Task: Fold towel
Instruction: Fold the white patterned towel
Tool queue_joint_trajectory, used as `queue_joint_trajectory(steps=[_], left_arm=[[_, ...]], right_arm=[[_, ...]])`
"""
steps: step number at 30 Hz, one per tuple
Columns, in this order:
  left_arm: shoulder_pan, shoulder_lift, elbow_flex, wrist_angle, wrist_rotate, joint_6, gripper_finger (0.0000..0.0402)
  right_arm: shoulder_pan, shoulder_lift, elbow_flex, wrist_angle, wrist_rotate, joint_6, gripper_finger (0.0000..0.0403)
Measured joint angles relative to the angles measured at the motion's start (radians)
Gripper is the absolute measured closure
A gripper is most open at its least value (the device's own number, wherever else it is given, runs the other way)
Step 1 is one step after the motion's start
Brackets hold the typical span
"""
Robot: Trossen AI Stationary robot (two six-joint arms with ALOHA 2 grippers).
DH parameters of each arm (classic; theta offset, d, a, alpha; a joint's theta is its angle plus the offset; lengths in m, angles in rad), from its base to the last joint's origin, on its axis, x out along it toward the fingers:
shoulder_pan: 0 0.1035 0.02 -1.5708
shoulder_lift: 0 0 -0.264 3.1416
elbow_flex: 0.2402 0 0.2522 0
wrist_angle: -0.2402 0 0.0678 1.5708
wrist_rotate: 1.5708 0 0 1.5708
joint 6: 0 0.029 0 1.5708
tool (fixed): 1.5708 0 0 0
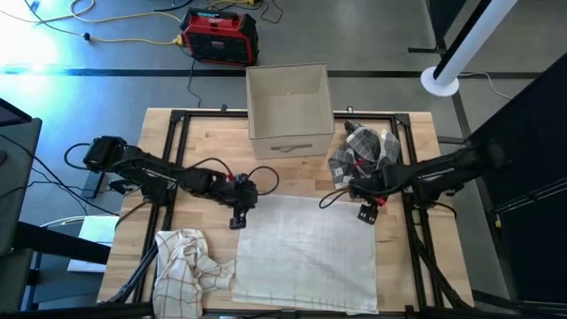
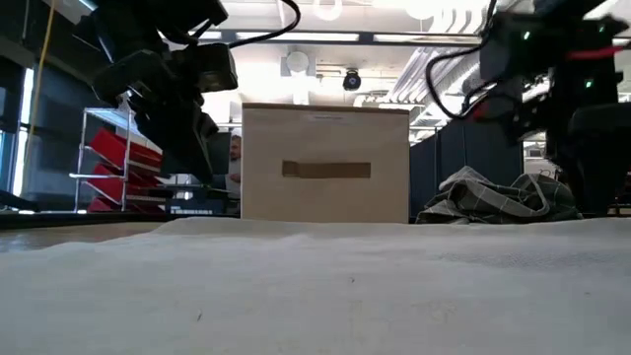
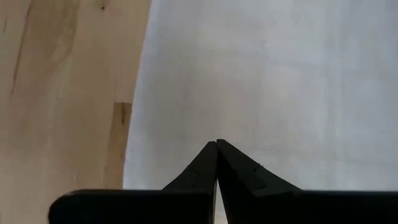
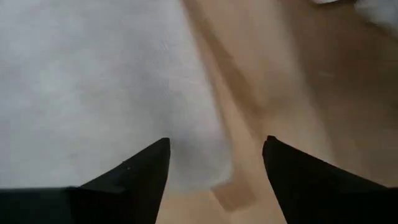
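A white towel lies spread flat on the wooden table, seen also in the low view. My left gripper hovers over the towel's far left corner with its fingers shut together; the towel fills most of the view beyond them. My right gripper hovers open over the far right corner. Its fingers stand on either side of the towel's right edge, with bare wood beyond. In the low view both arms hang above the cloth.
A beige box stands at the table's far middle. A crumpled checked cloth lies at the near left beside the towel. Another heap of checked cloth sits at the far right. Black frame rails run along the table's sides.
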Motion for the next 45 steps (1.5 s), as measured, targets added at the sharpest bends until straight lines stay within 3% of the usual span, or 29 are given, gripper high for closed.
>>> queue_joint_trajectory(steps=[4, 7, 10, 13, 15, 18, 20, 29, 34, 36, 40, 43, 45], left_arm=[[-0.005, 0.000, 0.000, -0.008, 0.021, 0.000, 0.0401], [-0.004, 0.000, 0.000, -0.008, 0.017, 0.001, 0.0401], [-0.004, 0.000, 0.000, -0.009, -0.019, 0.002, 0.0401], [-0.004, 0.016, 0.002, -0.037, -0.053, 0.064, 0.0400], [-0.004, 0.039, 0.002, -0.064, -0.122, 0.103, 0.0393], [0.007, 0.071, 0.002, -0.073, -0.253, 0.159, 0.0371], [0.032, 0.077, 0.002, -0.071, -0.255, 0.173, 0.0350], [0.235, 0.080, 0.002, -0.062, 0.049, 0.123, 0.0225], [0.254, 0.131, 0.002, -0.001, 0.166, 0.123, 0.0187], [0.247, 0.166, 0.002, 0.014, 0.208, 0.131, 0.0183], [0.244, 0.231, 0.007, 0.047, 0.200, 0.118, 0.0199], [0.244, 0.253, 0.009, 0.048, 0.172, 0.115, 0.0247], [0.245, 0.250, 0.008, 0.047, 0.158, 0.109, 0.0301]], right_arm=[[-0.015, 0.015, -0.074, 0.085, -0.028, -0.014, 0.0162], [-0.015, 0.012, -0.108, 0.100, -0.016, 0.002, 0.0189], [-0.008, 0.011, -0.118, 0.091, 0.007, 0.013, 0.0256], [0.001, 0.012, -0.118, 0.086, 0.019, 0.013, 0.0352], [0.008, 0.013, -0.115, 0.096, 0.019, 0.003, 0.0388], [0.019, 0.013, -0.115, 0.117, 0.019, 0.006, 0.0384], [0.029, 0.013, -0.115, 0.135, 0.023, 0.010, 0.0385], [0.057, 0.014, -0.115, 0.145, 0.049, 0.023, 0.0397], [0.058, 0.014, -0.115, 0.144, 0.052, 0.024, 0.0397], [0.058, 0.014, -0.115, 0.145, 0.052, 0.024, 0.0397], [0.058, 0.015, -0.115, 0.144, 0.052, 0.023, 0.0397], [0.058, 0.015, -0.115, 0.142, 0.053, 0.015, 0.0397], [0.058, 0.013, -0.115, 0.143, 0.059, 0.014, 0.0397]])
